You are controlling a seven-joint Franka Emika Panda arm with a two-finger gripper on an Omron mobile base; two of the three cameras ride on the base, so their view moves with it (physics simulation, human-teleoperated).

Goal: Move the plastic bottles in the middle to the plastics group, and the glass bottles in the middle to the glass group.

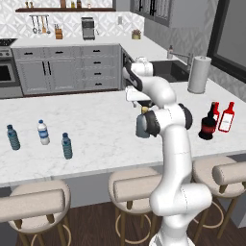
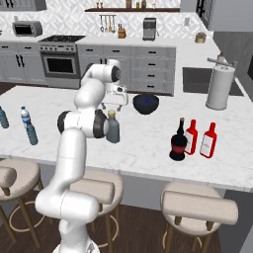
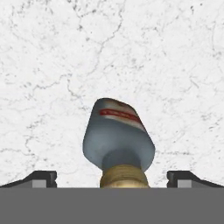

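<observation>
- Gripper (image 3: pixel 112 179) jaws stand wide apart, straddling the tan cap of the grey-blue bottle (image 3: pixel 118 138) without contact; hand view alone shows its red label stripe.
- Right base view reveals the dark blue bowl (image 2: pixel 146 104) behind.
- Black bottle (image 2: pixel 179 141) stands beside the red bottles (image 2: pixel 200 138).
- Water bottles (image 1: pixel 42 132) stand well apart.

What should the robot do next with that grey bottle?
Probably lower straight down and close on its neck. The open tool hangs right above the grey-blue bottle, whose tan cap sits between the fingertips, not yet gripped.
</observation>
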